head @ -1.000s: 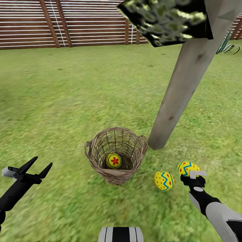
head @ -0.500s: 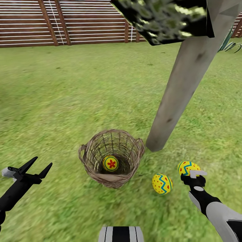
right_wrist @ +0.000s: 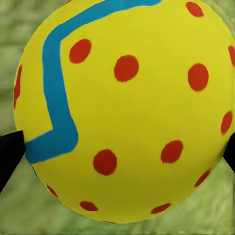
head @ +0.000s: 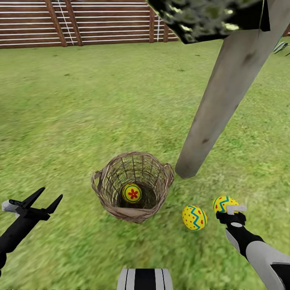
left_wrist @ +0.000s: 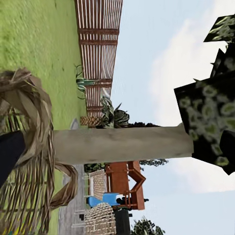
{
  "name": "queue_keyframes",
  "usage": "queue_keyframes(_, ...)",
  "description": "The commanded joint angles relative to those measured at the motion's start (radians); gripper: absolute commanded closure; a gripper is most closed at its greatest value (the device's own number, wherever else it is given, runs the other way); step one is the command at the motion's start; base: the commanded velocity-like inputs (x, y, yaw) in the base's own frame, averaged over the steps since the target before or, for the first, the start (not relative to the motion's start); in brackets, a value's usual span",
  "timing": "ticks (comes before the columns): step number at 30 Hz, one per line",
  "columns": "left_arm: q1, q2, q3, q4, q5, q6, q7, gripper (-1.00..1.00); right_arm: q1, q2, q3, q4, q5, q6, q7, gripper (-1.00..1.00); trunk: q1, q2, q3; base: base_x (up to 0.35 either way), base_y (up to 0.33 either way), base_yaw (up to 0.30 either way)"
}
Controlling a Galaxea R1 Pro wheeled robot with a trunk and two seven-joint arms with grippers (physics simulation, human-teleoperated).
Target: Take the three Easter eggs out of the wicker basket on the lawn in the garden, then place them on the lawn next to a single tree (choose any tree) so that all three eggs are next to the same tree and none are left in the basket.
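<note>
Where the view runs nearest the robot, the left hand [head: 43, 201] hangs low over the lawn [head: 80, 121] with its two black fingers spread apart, gripping nothing. Across on the other side, the right hand [head: 230, 210] sits against a yellow egg [head: 222, 202] with red dots and a blue zigzag; in the right wrist view that egg [right_wrist: 125, 110] bulks between two dark fingertips [right_wrist: 9, 154] at either edge — touching or just short of it, I cannot tell. A second egg [head: 194, 218] of the same pattern lies on the grass just beside it, toward the basket.

A little farther out stands the wicker basket [head: 105, 186], upright, with the flower egg [head: 132, 193] resting at its bottom (red flower facing up). The left wrist view catches the basket's woven rim [left_wrist: 34, 117] close by.

Just beyond the basket and the two eggs, the tree [head: 219, 100] — a pale trunk under dark mottled leaves — meets the grass. Far behind runs a brown slatted fence [head: 80, 22].
</note>
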Motion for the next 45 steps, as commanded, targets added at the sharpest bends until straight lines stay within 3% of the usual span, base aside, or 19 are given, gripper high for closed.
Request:
queue_keyframes(1, -0.001, 0.0, 0.001, 0.0, 0.0, 0.004, -0.002, -1.0, -0.001, 0.0, 0.001, 0.002, 0.003, 0.01, -0.003, 1.0, 0.0, -0.001, -0.005, 0.0, 0.0, 0.0)
queue_keyframes(31, -0.001, 0.001, 0.001, 0.003, 0.0, 0.005, -0.003, -1.0, -0.012, 0.003, 0.001, 0.008, 0.003, 0.017, -0.003, 1.0, 0.014, -0.008, -0.121, 0.0, 0.0, 0.0)
queue_keyframes(45, -0.001, 0.002, 0.005, 0.058, 0.003, 0.006, -0.006, -1.0, -0.012, 0.0, 0.003, 0.003, 0.004, 0.012, 0.004, 1.0, 0.014, -0.008, -0.121, 0.099, 0.0, 0.0)
